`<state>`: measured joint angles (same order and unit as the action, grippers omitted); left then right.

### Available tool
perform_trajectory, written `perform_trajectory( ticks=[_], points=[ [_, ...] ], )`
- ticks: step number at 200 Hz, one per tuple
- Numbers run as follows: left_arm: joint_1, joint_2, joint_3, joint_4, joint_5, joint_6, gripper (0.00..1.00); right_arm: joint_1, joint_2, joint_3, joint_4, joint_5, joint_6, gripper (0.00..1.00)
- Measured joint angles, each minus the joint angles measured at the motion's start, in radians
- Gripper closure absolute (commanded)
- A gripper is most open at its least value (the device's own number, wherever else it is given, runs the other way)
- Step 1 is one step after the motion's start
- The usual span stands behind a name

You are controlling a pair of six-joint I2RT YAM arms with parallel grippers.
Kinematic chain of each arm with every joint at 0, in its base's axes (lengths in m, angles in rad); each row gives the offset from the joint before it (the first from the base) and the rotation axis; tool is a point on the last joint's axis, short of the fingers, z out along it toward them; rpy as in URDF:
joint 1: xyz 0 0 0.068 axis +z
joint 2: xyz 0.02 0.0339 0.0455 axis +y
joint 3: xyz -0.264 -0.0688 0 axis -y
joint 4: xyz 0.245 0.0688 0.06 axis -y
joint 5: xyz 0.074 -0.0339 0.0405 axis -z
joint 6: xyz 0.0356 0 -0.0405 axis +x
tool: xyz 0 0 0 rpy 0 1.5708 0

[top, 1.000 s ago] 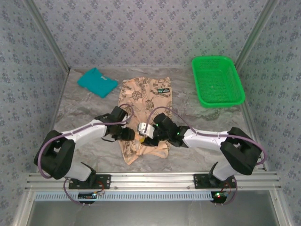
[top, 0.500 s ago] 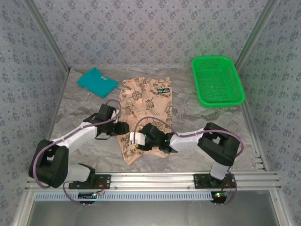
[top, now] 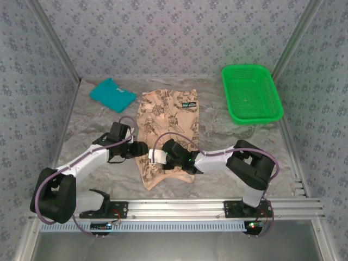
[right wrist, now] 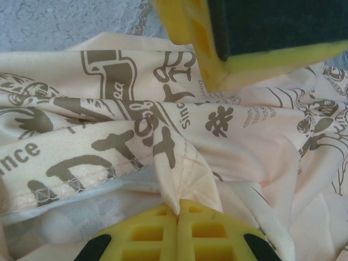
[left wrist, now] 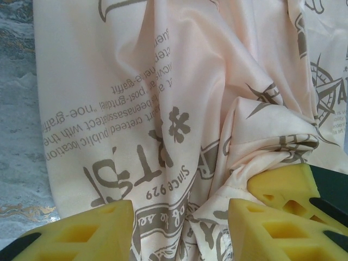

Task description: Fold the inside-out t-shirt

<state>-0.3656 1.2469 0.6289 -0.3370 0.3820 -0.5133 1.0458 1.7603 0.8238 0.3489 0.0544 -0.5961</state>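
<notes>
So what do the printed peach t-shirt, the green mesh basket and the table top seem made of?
Peach printed t-shirt: thin, soft cloth, matte; it bunches into fine folds and shows a stitched hem. Green mesh basket: likely moulded plastic, judging by its bright, uniform colour and rigid rim. Grey table top: marble-patterned sheet or covering; actual material unclear.

Bare grey marbled table (top: 228, 136) lies free between the peach-beige printed cloth t-shirt (top: 168, 111) and the green plastic mesh basket (top: 251, 93) at far right. A narrower strip runs nearer than the folded teal cloth shirt (top: 112, 94). Over the t-shirt's near half the left claw (top: 142, 149) and right claw (top: 156, 157) crowd just beside each other, and both arms bar the middle.
</notes>
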Motion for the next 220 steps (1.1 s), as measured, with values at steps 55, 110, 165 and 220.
perform_trajectory(
  ticks=[55, 110, 165, 220],
  points=[
    [-0.005, -0.038, -0.056, 0.059, 0.022, 0.035, 0.5, -0.045, -0.015, 0.049, -0.012, -0.061, 0.056, 0.94],
    [-0.082, -0.114, -0.12, 0.232, -0.055, 0.147, 0.45, -0.124, -0.046, 0.096, -0.018, -0.192, 0.144, 0.9],
    [-0.116, 0.024, -0.119, 0.374, -0.107, 0.233, 0.46, -0.142, -0.045, 0.097, -0.087, -0.28, 0.182, 0.86],
    [-0.151, 0.05, -0.143, 0.463, -0.118, 0.267, 0.46, -0.184, -0.046, 0.074, -0.083, -0.36, 0.266, 0.86]
  ],
)
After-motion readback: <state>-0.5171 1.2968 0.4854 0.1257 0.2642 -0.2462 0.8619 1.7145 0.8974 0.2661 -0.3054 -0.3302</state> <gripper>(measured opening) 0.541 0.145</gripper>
